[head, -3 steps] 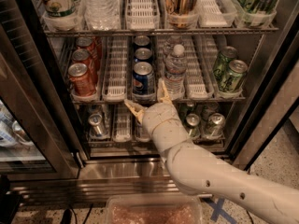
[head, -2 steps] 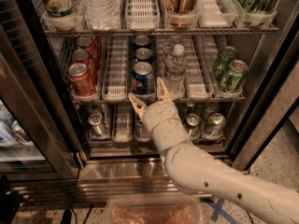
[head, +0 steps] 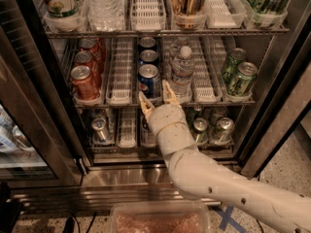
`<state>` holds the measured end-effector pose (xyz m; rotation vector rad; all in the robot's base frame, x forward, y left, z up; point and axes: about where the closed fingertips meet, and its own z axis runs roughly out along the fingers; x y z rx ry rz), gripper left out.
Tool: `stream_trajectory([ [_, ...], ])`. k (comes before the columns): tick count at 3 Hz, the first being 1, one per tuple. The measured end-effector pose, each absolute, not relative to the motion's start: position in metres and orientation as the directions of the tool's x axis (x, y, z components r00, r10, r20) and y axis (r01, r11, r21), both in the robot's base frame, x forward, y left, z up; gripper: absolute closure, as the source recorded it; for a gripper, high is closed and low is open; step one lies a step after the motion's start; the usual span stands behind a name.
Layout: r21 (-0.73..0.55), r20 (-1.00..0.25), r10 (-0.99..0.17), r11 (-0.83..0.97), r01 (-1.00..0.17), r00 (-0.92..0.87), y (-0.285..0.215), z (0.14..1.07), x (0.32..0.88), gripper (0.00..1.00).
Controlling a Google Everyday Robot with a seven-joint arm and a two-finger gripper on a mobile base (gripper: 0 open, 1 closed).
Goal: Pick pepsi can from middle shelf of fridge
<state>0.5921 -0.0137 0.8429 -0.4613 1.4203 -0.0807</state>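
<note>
The fridge (head: 58,110) stands open in front of me. Its middle shelf (head: 121,89) is a wire rack with white slotted lanes. Three dark blue pepsi cans stand in a row in one lane; the front pepsi can (head: 149,81) is at the shelf's front edge. My gripper (head: 156,97) is open, its two tan fingertips (head: 145,103) spread just below and in front of that can, at the shelf's front rail. It holds nothing. My white arm reaches in from the lower right.
Red cans (head: 84,81) stand in the left lane, a water bottle (head: 182,72) just right of the pepsi cans, green-patterned cans (head: 239,76) at the right. A few silver and green cans (head: 100,129) stand on the lower shelf. Bottles and cups stand on the top shelf. A clear bin (head: 160,220) sits below.
My gripper has moved slightly right, closer to the front pepsi can, with its fingers spread under it.
</note>
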Motion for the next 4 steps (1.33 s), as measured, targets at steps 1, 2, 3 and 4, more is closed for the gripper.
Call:
stream_trajectory([
  [1, -0.354, -0.932, -0.324, 0.909, -0.219, 0.160, -0.012, 0.842, 0.597, 0.38],
  [2, -0.355, -0.932, -0.325, 0.907, -0.225, 0.162, -0.007, 0.843, 0.605, 0.32],
  [3, -0.326, -0.942, -0.293, 0.914, -0.242, 0.162, 0.012, 0.838, 0.613, 0.35],
  [4, -0.322, -0.943, -0.289, 0.917, -0.235, 0.164, 0.012, 0.840, 0.619, 0.34],
])
